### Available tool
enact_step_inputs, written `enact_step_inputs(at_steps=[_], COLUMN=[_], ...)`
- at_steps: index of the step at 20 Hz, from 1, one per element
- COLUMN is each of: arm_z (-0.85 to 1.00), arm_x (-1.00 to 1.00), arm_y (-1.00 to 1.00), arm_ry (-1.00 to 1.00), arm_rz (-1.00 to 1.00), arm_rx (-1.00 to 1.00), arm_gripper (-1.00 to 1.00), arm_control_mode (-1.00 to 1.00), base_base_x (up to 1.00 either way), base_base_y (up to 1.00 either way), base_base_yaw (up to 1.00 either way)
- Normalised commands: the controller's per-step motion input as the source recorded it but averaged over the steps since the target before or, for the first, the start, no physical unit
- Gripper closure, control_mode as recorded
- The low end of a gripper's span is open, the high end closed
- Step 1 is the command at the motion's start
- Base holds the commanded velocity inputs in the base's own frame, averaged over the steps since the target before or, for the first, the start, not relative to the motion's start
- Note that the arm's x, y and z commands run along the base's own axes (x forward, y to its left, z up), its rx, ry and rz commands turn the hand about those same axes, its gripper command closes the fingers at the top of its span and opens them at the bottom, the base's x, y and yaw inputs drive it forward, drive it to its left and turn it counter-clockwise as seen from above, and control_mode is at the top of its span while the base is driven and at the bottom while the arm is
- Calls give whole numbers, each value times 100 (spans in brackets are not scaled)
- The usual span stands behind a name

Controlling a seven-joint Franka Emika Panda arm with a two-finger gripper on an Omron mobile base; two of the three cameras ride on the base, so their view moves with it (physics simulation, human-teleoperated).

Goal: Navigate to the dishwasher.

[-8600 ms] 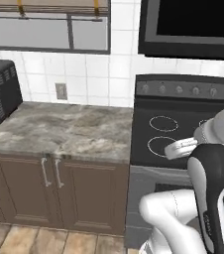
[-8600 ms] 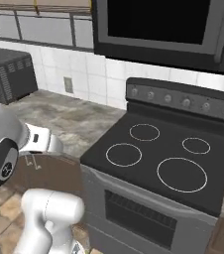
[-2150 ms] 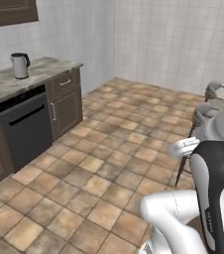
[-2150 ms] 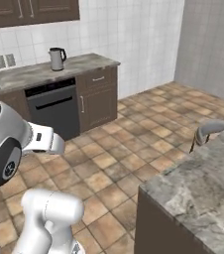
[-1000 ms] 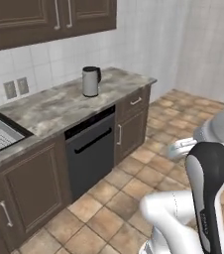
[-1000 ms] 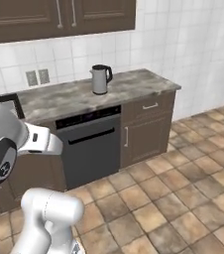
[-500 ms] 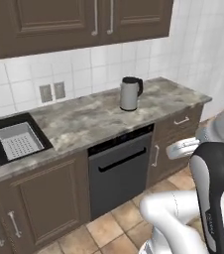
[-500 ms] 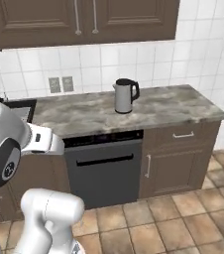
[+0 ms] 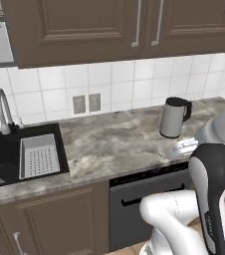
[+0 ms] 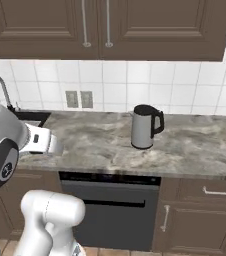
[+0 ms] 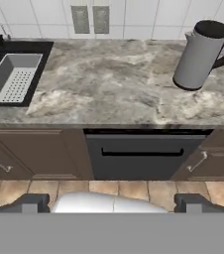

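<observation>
Dishwasher's right in front now

Just square the base on the dishwasher (image 11: 142, 155) below the kettle (image 11: 199, 48); fingers (image 11: 32, 202) wide apart, holding nothing.

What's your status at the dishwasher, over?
Gripper open, fingers holding nothing. Dishwasher dead ahead, door shut, under the counter. Kettle on the counter above it; bare floor in front.
</observation>
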Motion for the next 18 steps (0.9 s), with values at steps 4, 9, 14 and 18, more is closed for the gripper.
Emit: enact_step_inputs(at_steps=[4, 9, 14, 18], arm_z=[0, 0, 0, 0], arm_x=[0, 0, 0, 0], arm_y=[0, 0, 0, 0], arm_ry=[0, 0, 0, 0], arm_rz=[0, 0, 0, 0], arm_rx=[0, 0, 0, 0], arm_gripper=[-100, -100, -100, -100], arm_control_mode=[100, 100, 100, 100], base_base_x=[70, 80, 100, 99], base_base_y=[-88, -44, -4, -40], base_base_yaw=[37, 21, 13, 47])
